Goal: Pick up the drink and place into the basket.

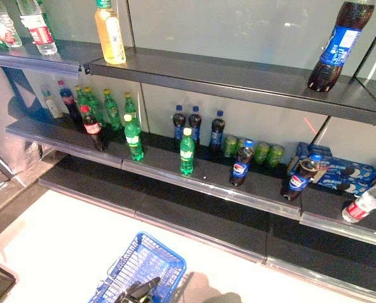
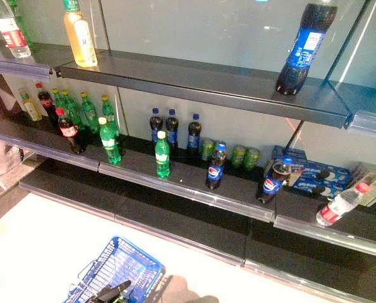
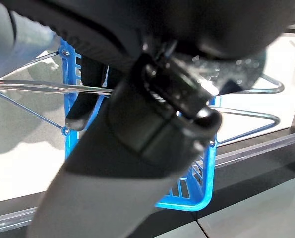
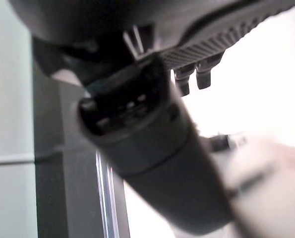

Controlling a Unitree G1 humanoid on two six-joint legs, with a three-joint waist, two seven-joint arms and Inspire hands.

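Shelf drinks (image 1: 186,151) far above left hand (image 1: 140,290)

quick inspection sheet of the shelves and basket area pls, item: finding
surface: dark middle shelf carries most of the drinks; top shelf carries a few
job's things: blue wire basket low over the pale floor, no drink seen in it; cola bottles upright at the middle shelf's front edge
clutter: green bottles, green cans, blue carton, a clear bottle standing upright, yellow drink up top
hands: left hand curled round the basket's wire handle; right hand holds nothing, fingers only partly shown
cables: nothing seen
surroundings: pale grey back wall
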